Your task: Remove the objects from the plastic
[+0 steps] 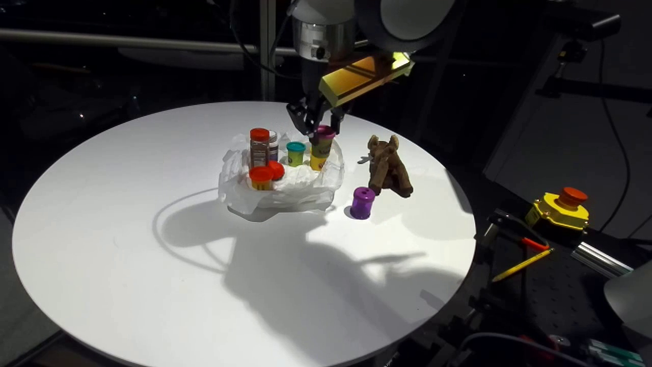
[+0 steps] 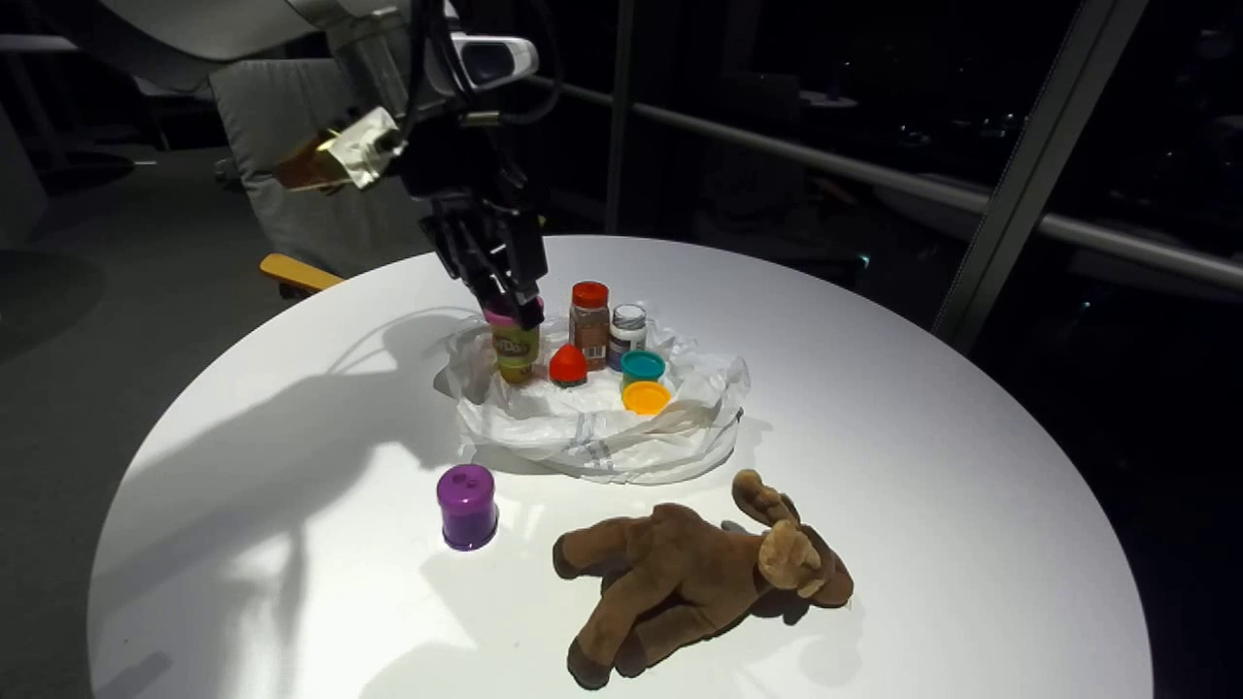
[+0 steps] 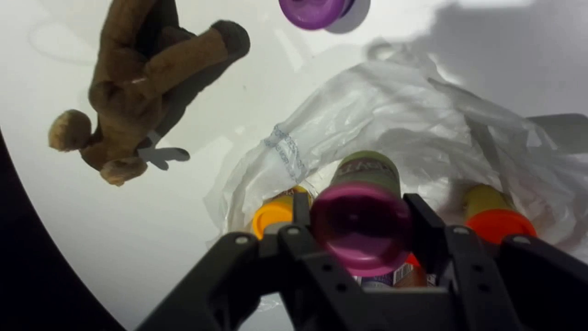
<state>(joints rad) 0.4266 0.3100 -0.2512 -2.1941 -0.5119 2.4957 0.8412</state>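
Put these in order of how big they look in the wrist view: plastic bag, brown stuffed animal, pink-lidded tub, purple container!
1. Plastic bag
2. Brown stuffed animal, even partly cut off
3. Pink-lidded tub, close to the camera, which may help it look big
Not ranked: purple container, cut off by the edge

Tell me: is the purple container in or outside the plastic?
Outside: both exterior views show the purple container standing apart from the plastic.

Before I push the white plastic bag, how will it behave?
The white plastic bag is likely floppy: thin, wrinkled film. Its rim will probably fold before the bag slides, with the red-capped jar standing inside. That tall, narrow jar might tip if the film shifts.
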